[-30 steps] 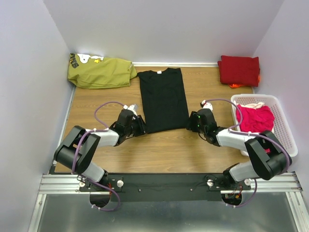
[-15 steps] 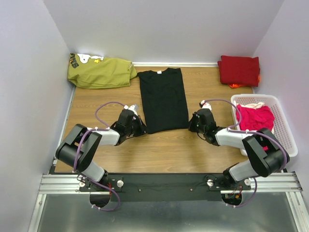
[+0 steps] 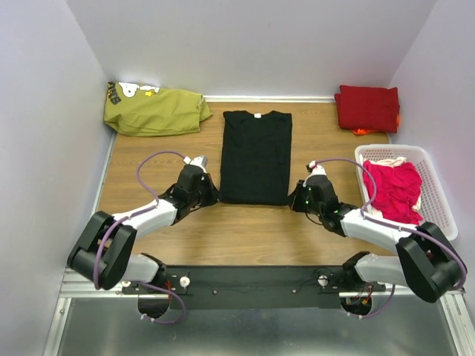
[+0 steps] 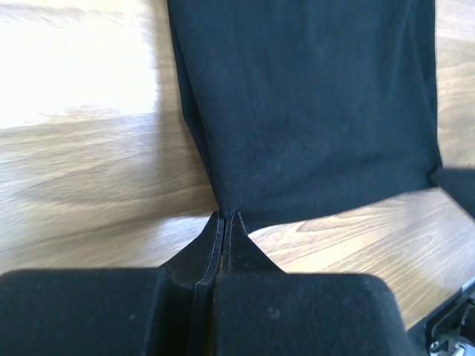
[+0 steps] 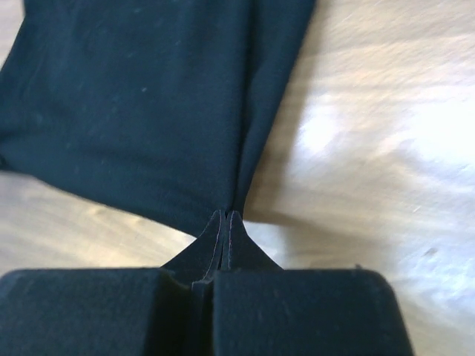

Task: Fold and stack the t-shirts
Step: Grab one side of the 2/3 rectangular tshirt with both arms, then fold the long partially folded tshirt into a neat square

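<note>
We see the left arm (image 3: 152,215) and the right arm (image 3: 367,226) built alike: pale grey tube links set between bulky black joint housings. A purple cable (image 3: 154,154) loops off each one and ends at a small white plug (image 3: 197,159) by the wrist. Up close, we find the left gripper (image 4: 225,216) and the right gripper (image 5: 225,215) matte black, with broad blocky bodies that taper into thin wedge tips.

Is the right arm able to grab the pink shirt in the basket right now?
Probably not yet: the right hand is shut on the black shirt. The pink shirt lies uncovered in the basket beside it.
</note>
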Action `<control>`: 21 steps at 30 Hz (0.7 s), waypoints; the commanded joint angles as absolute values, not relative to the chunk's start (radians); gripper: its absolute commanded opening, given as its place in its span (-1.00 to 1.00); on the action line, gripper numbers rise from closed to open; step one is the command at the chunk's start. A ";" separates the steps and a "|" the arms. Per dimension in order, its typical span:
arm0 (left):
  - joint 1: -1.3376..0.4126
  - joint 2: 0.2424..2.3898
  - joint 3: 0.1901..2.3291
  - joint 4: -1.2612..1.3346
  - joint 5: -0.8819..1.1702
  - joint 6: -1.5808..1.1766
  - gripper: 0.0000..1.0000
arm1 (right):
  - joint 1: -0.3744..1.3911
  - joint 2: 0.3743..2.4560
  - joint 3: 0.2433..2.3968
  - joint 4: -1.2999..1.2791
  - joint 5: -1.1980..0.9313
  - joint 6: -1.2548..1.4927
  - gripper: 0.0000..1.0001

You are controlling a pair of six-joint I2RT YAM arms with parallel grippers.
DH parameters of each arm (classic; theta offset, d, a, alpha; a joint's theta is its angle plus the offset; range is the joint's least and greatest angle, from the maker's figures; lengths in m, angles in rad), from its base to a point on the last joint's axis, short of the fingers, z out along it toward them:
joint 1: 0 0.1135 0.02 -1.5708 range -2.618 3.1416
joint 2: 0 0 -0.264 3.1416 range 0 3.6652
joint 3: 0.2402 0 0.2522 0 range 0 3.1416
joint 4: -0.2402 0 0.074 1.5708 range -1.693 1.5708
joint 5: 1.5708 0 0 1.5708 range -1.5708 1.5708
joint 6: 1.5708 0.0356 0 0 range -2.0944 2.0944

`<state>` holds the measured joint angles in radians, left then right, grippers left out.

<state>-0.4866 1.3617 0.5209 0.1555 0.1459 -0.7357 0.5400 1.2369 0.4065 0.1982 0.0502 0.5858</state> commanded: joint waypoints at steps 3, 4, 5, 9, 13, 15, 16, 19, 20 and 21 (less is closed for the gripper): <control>-0.494 1.226 0.542 -0.033 0.008 -0.690 -1.00 | 0.704 1.149 0.414 0.009 0.156 0.656 -0.99; -0.495 1.214 0.538 -0.046 0.008 -0.695 -1.00 | 0.728 1.143 0.420 0.003 0.175 0.673 -0.99; -0.499 1.201 0.535 -0.055 -0.021 -0.696 -1.00 | 0.770 1.134 0.423 -0.042 0.207 0.683 -0.99; -0.512 1.117 0.517 -0.118 -0.046 -0.707 -1.00 | 0.863 1.103 0.433 -0.123 0.279 0.735 -0.99; -0.578 1.040 0.525 -0.190 -0.097 -0.752 -1.00 | 0.954 1.034 0.462 -0.218 0.370 0.802 -0.99; -0.600 0.994 0.538 -0.239 -0.129 -0.770 -1.00 | 0.989 1.011 0.488 -0.274 0.411 0.816 -0.99; -0.606 0.980 0.545 -0.253 -0.135 -0.775 -1.00 | 0.999 1.000 0.495 -0.288 0.422 0.827 -0.99; -0.629 0.927 0.567 -0.305 -0.159 -0.791 -1.00 | 1.022 0.966 0.520 -0.342 0.465 0.844 -0.99; -0.633 0.916 0.575 -0.317 -0.167 -0.793 -1.00 | 1.031 0.962 0.526 -0.362 0.483 0.850 -0.99; -0.635 0.901 0.583 -0.339 -0.182 -0.793 -1.00 | 1.034 0.950 0.534 -0.373 0.495 0.853 -0.99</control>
<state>-0.6189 0.9646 0.5316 -0.2321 -0.0807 -0.7662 1.0069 0.9920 0.4828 -0.2317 0.3603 0.7975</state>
